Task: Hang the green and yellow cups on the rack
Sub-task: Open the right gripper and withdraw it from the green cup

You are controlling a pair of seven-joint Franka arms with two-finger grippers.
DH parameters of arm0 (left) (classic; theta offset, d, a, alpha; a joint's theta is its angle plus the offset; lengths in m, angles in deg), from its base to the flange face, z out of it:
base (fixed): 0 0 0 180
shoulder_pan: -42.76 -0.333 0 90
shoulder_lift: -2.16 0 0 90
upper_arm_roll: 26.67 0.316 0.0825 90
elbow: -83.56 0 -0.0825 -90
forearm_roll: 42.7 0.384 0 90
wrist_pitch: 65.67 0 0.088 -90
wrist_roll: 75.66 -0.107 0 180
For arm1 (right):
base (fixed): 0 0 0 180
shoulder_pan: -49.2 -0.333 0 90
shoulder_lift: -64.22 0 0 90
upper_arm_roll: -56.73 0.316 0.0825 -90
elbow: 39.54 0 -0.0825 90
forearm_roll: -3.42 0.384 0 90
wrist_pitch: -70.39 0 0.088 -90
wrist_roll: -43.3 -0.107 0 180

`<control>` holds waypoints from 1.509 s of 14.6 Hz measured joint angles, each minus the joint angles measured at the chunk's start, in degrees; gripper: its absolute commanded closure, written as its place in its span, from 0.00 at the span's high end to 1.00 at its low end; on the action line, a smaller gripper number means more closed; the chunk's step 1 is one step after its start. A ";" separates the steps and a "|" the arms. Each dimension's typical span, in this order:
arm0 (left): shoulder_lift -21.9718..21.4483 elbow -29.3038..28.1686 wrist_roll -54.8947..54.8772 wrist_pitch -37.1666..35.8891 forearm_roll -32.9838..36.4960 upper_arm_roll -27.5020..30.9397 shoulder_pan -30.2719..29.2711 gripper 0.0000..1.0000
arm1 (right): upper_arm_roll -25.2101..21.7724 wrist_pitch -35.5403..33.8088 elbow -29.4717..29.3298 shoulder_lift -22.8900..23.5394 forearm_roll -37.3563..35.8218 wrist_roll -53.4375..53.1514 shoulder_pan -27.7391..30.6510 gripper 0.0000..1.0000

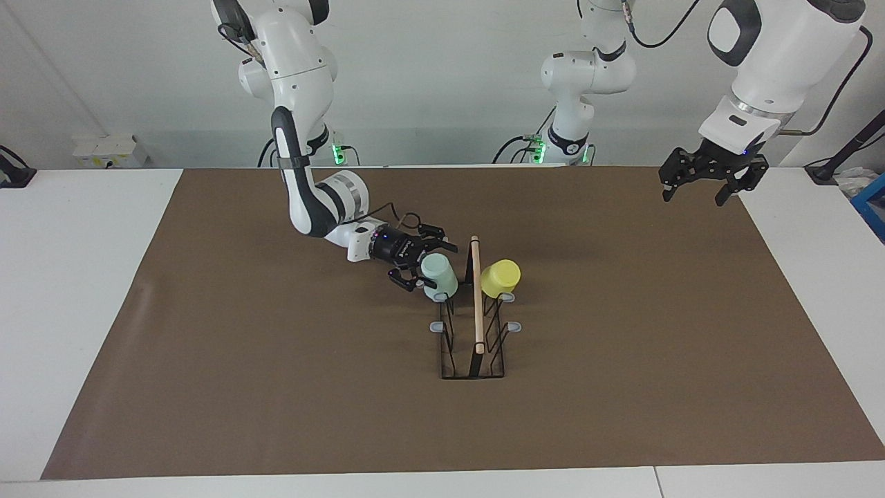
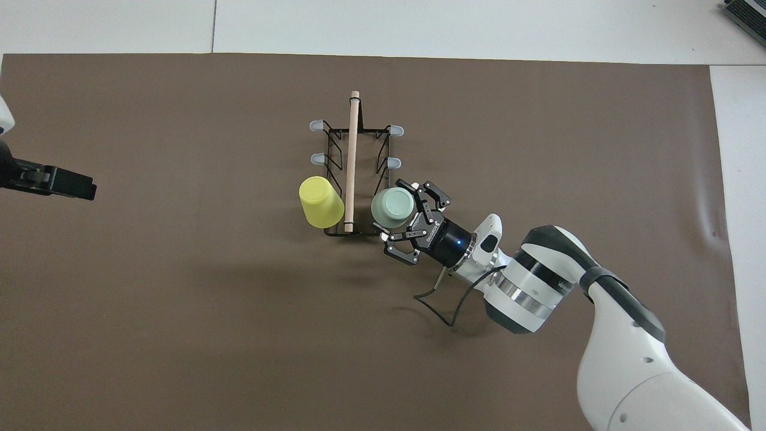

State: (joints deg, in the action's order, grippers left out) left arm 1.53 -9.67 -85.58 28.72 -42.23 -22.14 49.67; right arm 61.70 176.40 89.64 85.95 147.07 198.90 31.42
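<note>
Hanging on rack (image 1: 477, 325) (image 2: 353, 173): green cup (image 1: 440, 275) (image 2: 393, 207) and yellow cup (image 1: 500, 279) (image 2: 321, 201), each on a prong at the robots' end, either side of the bar. Your R gripper (image 1: 427, 265) (image 2: 404, 226) sits beside green cup w/ jaws spread, not pinching it. L gripper (image 1: 702, 185) (image 2: 63, 184) waits over the mat at L arm's end, jaws spread.

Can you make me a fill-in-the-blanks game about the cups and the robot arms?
1. The yellow cup hangs on the ____.
2. The right gripper has its fingers open beside the ____ cup.
3. The bar on top of the rack is made of ____.
4. The left gripper waits in the air, holding ____.

Missing words: rack; green; wood; nothing
</note>
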 measured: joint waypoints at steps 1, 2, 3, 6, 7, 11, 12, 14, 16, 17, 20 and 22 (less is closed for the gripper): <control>0.00 0.00 0.00 -0.02 0.02 -0.01 0.00 1.00 | 0.00 0.39 0.00 0.01 0.00 0.00 0.00 1.00; 0.00 0.00 0.00 -0.05 0.03 -0.01 0.00 1.00 | -0.01 1.03 0.00 0.02 0.00 0.00 0.00 1.00; 0.00 0.00 0.00 -0.11 0.04 -0.01 0.00 1.00 | -0.01 1.41 0.00 0.07 -0.02 0.00 0.00 1.00; 0.00 0.00 0.00 -0.29 0.05 -0.01 0.00 1.00 | -0.18 2.28 0.01 0.31 -1.42 0.00 0.22 1.00; 0.00 0.00 0.00 -0.29 0.05 -0.01 0.00 1.00 | -0.42 2.49 0.02 0.42 -2.48 0.00 0.39 1.00; 0.00 0.00 0.00 -0.29 0.05 -0.01 0.00 1.00 | -0.84 5.58 -0.15 0.49 -12.33 0.00 4.42 1.00; 0.00 0.00 0.00 -0.29 0.05 -0.01 0.00 1.00 | -0.88 5.58 -0.20 0.49 -15.28 0.00 6.06 1.00; 0.00 0.00 0.00 -0.29 0.05 -0.01 0.00 1.00 | -0.93 5.58 -0.23 0.49 -19.82 0.00 8.86 1.00; 0.00 0.00 0.00 -0.29 0.05 -0.01 0.00 1.00 | -0.98 5.58 -0.26 0.49 -23.80 0.00 10.53 1.00; 0.00 0.00 0.00 -0.29 0.05 -0.01 0.00 1.00 | -1.01 5.59 -0.35 0.47 -26.37 -0.01 11.35 1.00; 0.00 0.00 0.00 -0.29 0.05 -0.01 0.00 1.00 | -1.11 7.93 -1.73 -0.56 -37.78 -0.91 15.50 1.00; 0.00 0.00 0.00 -0.29 0.05 -0.01 0.00 1.00 | -1.15 12.48 -3.64 -3.56 -49.07 -5.16 19.00 1.00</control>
State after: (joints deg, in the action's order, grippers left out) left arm 1.52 -9.67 -85.58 28.43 -42.18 -22.15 49.67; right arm 60.54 188.88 86.00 82.39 97.99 193.75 50.43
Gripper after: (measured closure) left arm 0.000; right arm 0.000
